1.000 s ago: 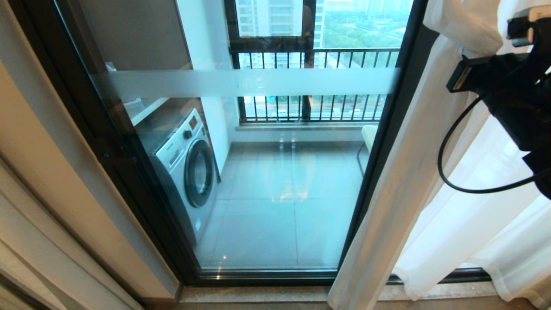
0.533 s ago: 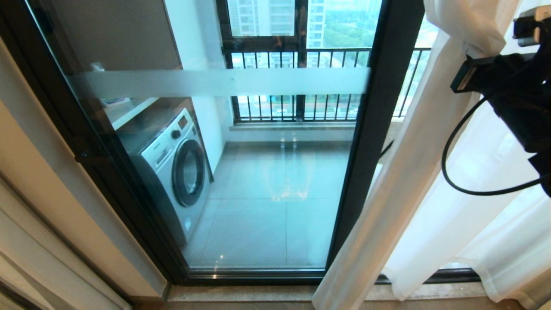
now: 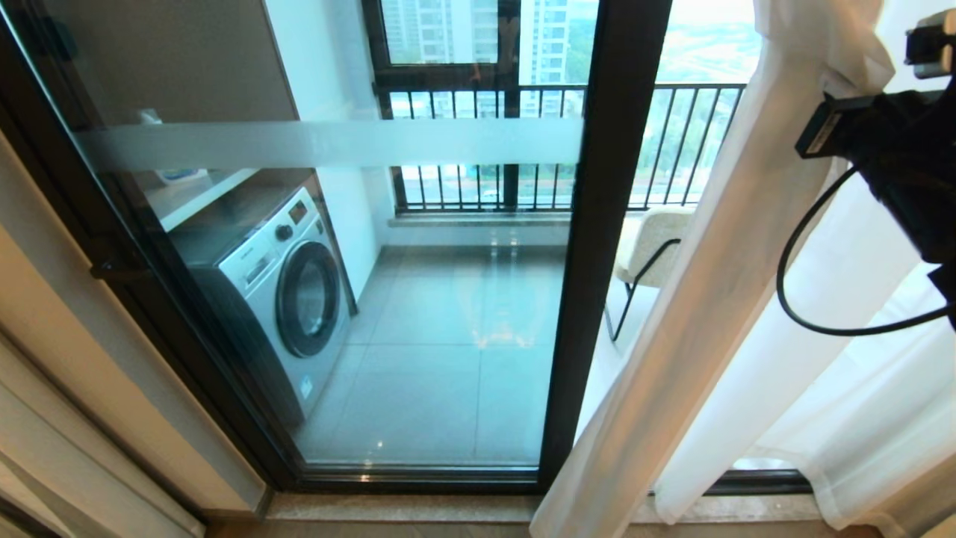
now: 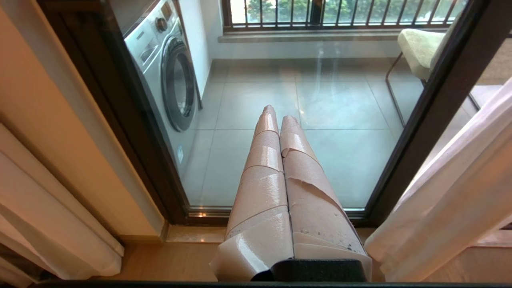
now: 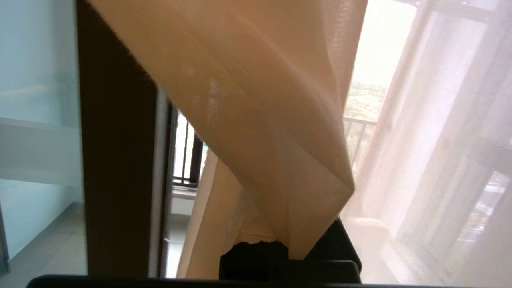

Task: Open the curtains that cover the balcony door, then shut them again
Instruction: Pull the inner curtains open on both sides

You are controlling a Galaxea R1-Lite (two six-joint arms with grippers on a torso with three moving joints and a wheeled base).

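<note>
The balcony door [image 3: 597, 246] has dark-framed glass panes with a frosted band [image 3: 336, 143]. The sheer white curtains [image 3: 732, 284] hang bunched at the right, clear of the left pane and the middle post. My right arm [image 3: 896, 157] reaches in at the upper right, level with the gathered fabric. In the right wrist view my right gripper [image 5: 280, 236] is shut on a fold of the curtains [image 5: 260, 120], which drapes over and hides its fingers. My left gripper [image 4: 279, 116] is shut, tape-wrapped fingers pressed together and empty, pointing at the door's lower glass.
Behind the glass are a washing machine [image 3: 276, 291] on the left, a pale chair [image 3: 650, 239] and a black railing [image 3: 523, 142]. A beige wall [image 3: 75, 359] borders the door on the left. A stone sill [image 3: 411, 508] runs under it. A black cable [image 3: 792, 299] loops below my right arm.
The whole view has slid rightward along the door. The curtain edge, held by my right gripper, has come off the middle post to the right, uncovering the chair and more railing.
</note>
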